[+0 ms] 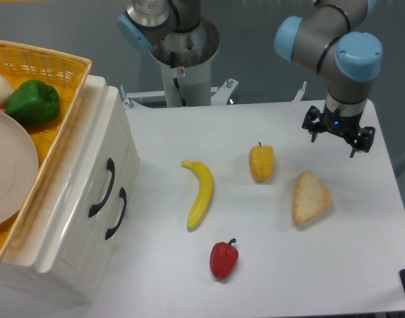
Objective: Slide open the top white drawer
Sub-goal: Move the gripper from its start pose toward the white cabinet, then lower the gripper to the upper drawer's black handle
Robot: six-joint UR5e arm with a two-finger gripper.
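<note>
Drawer shut, tool [339,133] well away
Far off, the top white drawer [89,173] looks glossy; hook its black handle [102,187]. Tool parted wide.

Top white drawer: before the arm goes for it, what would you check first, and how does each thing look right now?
1. Top white drawer shut, ready to pull: ok.
2. Its black handle unobstructed: ok.
3. Gripper empty: ok.
4. Gripper near the handle: not ok, far across the table.
5. Path clear: not ok, banana and yellow pepper lie between.
6. Jaws wide enough for the handle: ok.
</note>
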